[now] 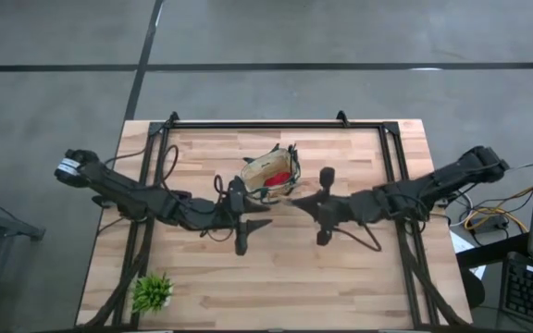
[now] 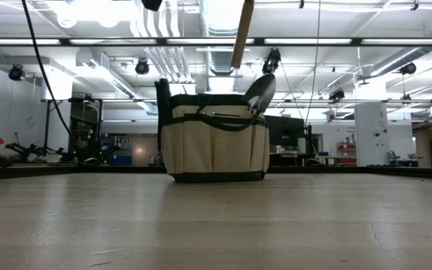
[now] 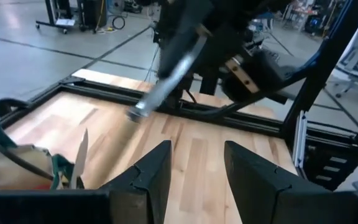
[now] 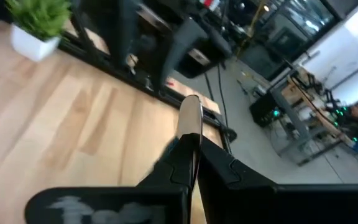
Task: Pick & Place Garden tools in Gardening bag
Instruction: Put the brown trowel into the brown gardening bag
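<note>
Claws flank gardening bag (image 1: 268, 172): left claw (image 3: 194, 177) apart, empty; right claw (image 4: 193, 163) clamped on trowel (image 4: 189, 121).

Tan gardening bag (image 2: 216, 142) stands upright mid-table, holding a trowel (image 2: 260, 94).

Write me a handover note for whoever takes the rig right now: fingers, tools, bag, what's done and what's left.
Left gripper: fingers open, empty, beside the gardening bag.
Right gripper: fingers shut on a wood-handled tool, probably a trowel. Its handle hangs above the bag in the low view.
Bag: upright at mid-table. A red item lies inside and a silver blade shows at the rim. I cannot tell whether that blade belongs to the held tool.
Done: no loose tools show on the table; only the plant stands there.
Left: release the held tool into the bag.
</note>
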Robot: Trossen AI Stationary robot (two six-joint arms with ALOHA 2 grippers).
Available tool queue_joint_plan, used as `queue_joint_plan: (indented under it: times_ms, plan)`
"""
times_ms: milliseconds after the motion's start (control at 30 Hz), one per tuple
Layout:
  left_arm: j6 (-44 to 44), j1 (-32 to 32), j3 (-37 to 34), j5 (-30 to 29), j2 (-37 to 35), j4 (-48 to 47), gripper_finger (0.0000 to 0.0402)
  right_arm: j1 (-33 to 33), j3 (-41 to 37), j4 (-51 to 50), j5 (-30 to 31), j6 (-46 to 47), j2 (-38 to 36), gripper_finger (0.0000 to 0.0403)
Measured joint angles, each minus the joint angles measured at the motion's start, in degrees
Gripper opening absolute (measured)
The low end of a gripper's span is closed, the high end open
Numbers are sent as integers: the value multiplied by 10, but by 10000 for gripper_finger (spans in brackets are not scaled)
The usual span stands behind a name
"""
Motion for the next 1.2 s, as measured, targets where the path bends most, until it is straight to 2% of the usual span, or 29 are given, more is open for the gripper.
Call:
queue_joint_plan:
  times_ms: [100,300,633,1200]
  plan:
    - [-10,-1,-12,0,0,5,151,-23,-2,0,-8,1,10,8]
    - [-21,-3,-17,0,0,10,151,-68,-3,2,-66,25,36,8]
    - [-21,-7,-17,0,0,11,151,-124,-5,8,-76,45,90,8]
    - [-22,-7,-31,0,0,27,151,-147,-8,29,-71,137,129,8]
